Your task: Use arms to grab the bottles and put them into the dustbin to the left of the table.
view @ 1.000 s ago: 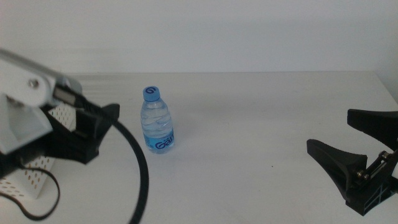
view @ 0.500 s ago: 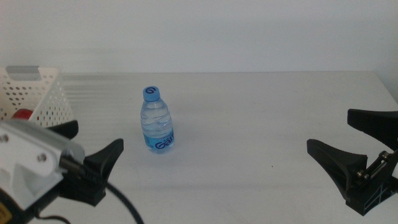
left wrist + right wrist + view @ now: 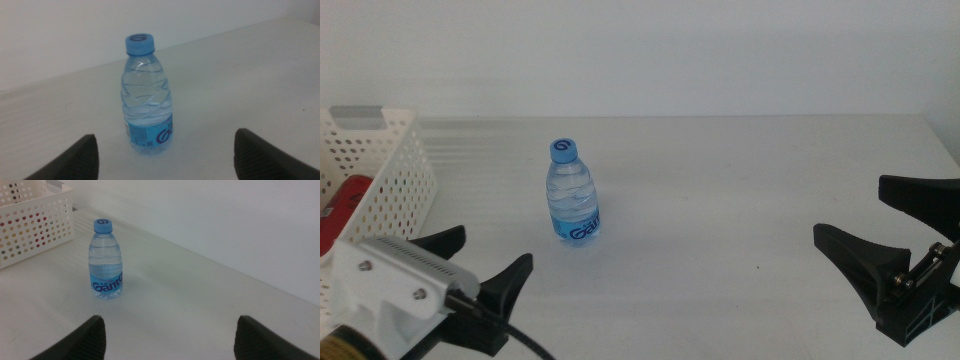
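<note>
A small clear water bottle (image 3: 572, 195) with a blue cap and label stands upright on the white table (image 3: 720, 180). It also shows in the left wrist view (image 3: 147, 100) and the right wrist view (image 3: 105, 262). The white perforated dustbin (image 3: 390, 165) is at the far left, with a red can (image 3: 350, 200) inside. My left gripper (image 3: 490, 252) is open and empty at the front left, short of the bottle, with the bottle between its jaws' line of sight (image 3: 165, 140). My right gripper (image 3: 852, 208) is open and empty at the right edge. The yellow-liquid bottle is out of view.
The dustbin (image 3: 35, 215) sits beyond the bottle in the right wrist view, with red showing through its holes. The table's far edge meets a plain white wall. A wide stretch of bare tabletop lies between the bottle and the right gripper (image 3: 171, 321).
My left arm has come straight down toward the table, uncovering the bin and the red can. The bottle and the right arm have not moved.
</note>
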Motion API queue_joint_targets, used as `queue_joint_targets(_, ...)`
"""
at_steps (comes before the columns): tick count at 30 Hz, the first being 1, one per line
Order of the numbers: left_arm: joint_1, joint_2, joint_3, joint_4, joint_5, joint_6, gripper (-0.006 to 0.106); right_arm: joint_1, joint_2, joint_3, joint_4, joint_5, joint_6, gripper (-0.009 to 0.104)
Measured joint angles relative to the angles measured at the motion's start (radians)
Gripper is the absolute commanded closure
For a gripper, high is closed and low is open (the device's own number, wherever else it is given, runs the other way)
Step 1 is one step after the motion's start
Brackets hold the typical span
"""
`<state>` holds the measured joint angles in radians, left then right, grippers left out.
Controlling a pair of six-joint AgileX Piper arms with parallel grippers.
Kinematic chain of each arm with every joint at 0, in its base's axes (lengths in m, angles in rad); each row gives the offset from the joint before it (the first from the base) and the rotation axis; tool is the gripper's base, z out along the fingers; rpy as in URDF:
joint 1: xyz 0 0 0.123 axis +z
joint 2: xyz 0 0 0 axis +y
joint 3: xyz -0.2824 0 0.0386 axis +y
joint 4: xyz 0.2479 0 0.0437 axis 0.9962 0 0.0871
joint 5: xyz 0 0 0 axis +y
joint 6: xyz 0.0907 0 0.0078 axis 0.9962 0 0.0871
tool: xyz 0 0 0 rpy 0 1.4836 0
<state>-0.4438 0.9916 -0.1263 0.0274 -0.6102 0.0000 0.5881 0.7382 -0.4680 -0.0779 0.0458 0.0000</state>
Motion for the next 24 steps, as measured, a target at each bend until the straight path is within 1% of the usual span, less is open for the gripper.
queue_joint_targets(6,0.0,0.186,0.0,0.017,-0.206,-0.011,0.013,0.0,0.0,0.0,0.0,0.0,0.0,0.028)
queue_joint_targets(12,0.0,0.342,-0.017,0.03,-0.361,-0.011,0.013,0.0,0.0,0.0,0.0,0.0,0.0,0.028)
queue_joint_targets(17,0.0,0.456,-0.069,0.033,-0.432,-0.011,0.013,0.0,0.0,0.0,0.0,0.0,0.0,0.028)
queue_joint_targets(24,0.0,0.57,-0.144,0.022,-0.45,-0.011,0.013,0.0,0.0,0.0,0.0,0.0,0.0,0.028)
